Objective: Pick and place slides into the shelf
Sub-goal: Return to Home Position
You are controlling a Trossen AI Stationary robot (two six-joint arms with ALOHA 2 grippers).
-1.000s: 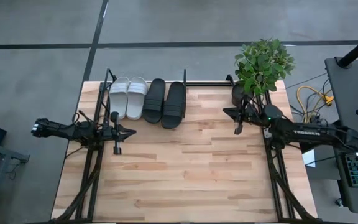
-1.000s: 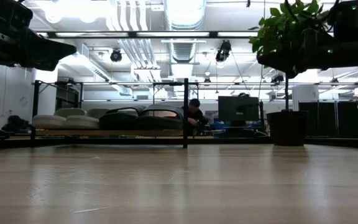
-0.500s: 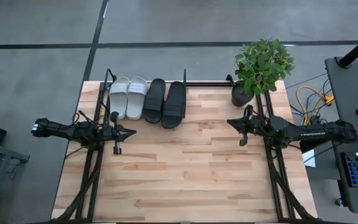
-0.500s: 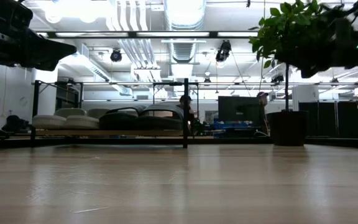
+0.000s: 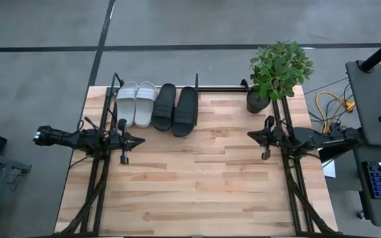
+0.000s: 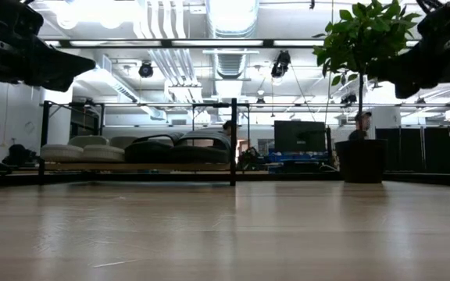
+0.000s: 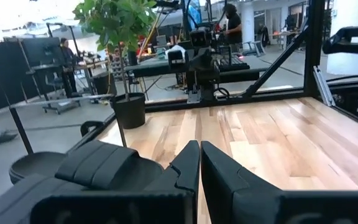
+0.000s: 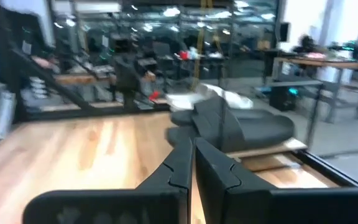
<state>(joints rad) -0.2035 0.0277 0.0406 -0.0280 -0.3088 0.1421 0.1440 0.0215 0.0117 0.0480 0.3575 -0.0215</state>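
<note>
**High view: four slides racked, both arms parked at the table's sides**

Item 1. Slides. All four sit side by side in the shelf (image 5: 196, 82) at the far left part of the table (image 5: 197, 185). The light grey-white pair (image 5: 135, 102) is toward the left end frame and the matte black pair (image 5: 176, 108) is just beside it toward the right end frame. In the low view the pale pair (image 6: 73, 151) and the dark pair (image 6: 170, 147) lie in one row on the light board, between the black uprights (image 6: 233, 140).

Item 2. Left gripper (image 5: 139, 140). It is at the table's left edge, near the front of the rack and touching no sandal. Its wrist view shows the two fingers (image 7: 188, 165) pressed together with nothing between them.

Item 3. Right gripper (image 5: 249, 136). It is at the table's right edge, well apart from the rack. Its fingers (image 8: 182, 168) are closed on each other, empty.

Item 4. Potted plant (image 5: 280, 66). It stands at the far right corner, near the right arm.

Item 5. Person (image 6: 358, 125). Partly visible in the room beyond the table, behind the plant pot.
</note>
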